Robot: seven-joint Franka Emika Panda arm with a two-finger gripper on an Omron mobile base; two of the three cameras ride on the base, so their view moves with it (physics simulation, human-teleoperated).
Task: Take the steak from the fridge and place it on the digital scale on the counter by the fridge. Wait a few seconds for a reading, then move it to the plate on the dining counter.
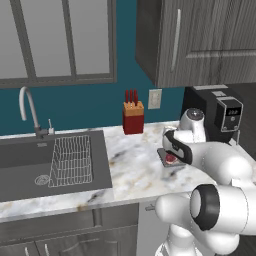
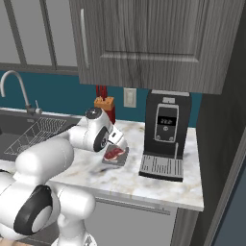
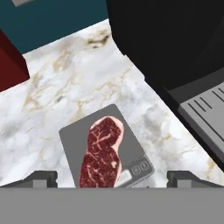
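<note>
Steak on the scale, pincer wide open above it

You have the steak (image 3: pixel 101 154) lying flat on the digital scale (image 3: pixel 75 139), which sits on the marbled countertop (image 3: pixel 65 83). Your pincer (image 3: pixel 113 178) hangs over the scale with its fingers spread wide to either side, holding nothing. Relative to the scale, the black coffee machine (image 2: pixel 166 136) stands just beside it, and the red knife block (image 2: pixel 106 108) stands behind it, near the wall

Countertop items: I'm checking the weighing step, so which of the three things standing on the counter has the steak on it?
The digital scale, the low grey square in front of the gripper; the steak lies flat on it. The black coffee machine and red knife block carry nothing.
</note>
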